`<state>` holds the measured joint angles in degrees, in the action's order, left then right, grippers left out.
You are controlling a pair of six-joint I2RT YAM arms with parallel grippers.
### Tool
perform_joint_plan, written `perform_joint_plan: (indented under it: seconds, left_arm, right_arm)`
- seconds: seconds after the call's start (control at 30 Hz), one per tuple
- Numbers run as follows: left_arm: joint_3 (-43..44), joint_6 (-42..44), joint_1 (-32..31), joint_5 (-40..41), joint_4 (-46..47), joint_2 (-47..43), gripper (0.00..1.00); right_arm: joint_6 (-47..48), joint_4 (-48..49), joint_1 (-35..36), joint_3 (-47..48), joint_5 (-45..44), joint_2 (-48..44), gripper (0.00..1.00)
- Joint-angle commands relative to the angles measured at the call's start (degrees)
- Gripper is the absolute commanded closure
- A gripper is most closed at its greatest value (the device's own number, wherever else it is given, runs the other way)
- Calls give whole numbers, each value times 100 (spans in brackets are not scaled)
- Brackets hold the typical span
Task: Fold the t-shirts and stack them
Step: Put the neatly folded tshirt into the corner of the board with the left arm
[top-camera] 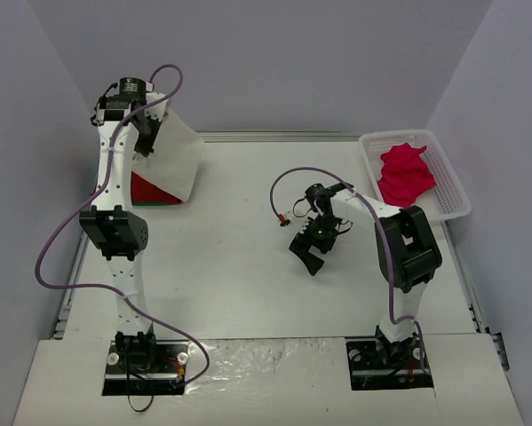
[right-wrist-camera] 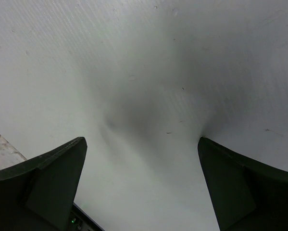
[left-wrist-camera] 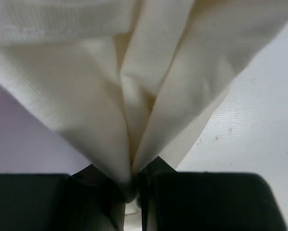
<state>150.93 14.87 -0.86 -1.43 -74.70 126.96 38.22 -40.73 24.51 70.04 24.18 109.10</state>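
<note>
Top view: my left claw [top-camera: 152, 126], at the upper left of the frame, is clamped on the cream-white t-shirt [top-camera: 175, 153]. The shirt hangs from it as a sheet sloping down and to the right. Its lower edge drapes over the red t-shirt [top-camera: 150, 190], which lies on the surface [top-camera: 230, 266] just below. The right claw [top-camera: 312, 251] hovers near the frame's centre with jaws spread wide and nothing in them, well apart from the cream cloth, which lies up and to the left of it. The left arm is plainly the nearer one. The pinkish-red t-shirt [top-camera: 405, 174] sits crumpled in the basket [top-camera: 455, 197] at the upper right, closer to the right arm. Nothing stands between the right claw and either shirt.

Left wrist view: the left claw [left-wrist-camera: 134, 191] pinches a gathered fold of the cream-white t-shirt [left-wrist-camera: 148, 72]. The cloth fans upward across the frame, with bare surface [left-wrist-camera: 259, 139] at the right.

Right wrist view: the right claw [right-wrist-camera: 143, 180] shows both fingers [right-wrist-camera: 52, 178] far apart over the bare surface [right-wrist-camera: 148, 72].

I judge the next move turns on lowering the cream shirt square onto the red one.
</note>
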Motion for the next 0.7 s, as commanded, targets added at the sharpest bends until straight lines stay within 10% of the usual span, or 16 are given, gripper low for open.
perform_joint_plan:
  seconds: [0.0, 0.67]
  left_arm:
    - [-20, 42, 279, 152, 157, -514, 98]
    - [-1479, 411, 526, 600, 1475, -690, 98]
  right_arm:
    - [98, 215, -78, -570, -626, 955, 0]
    - [37, 224, -201, -588, -819, 1228, 0]
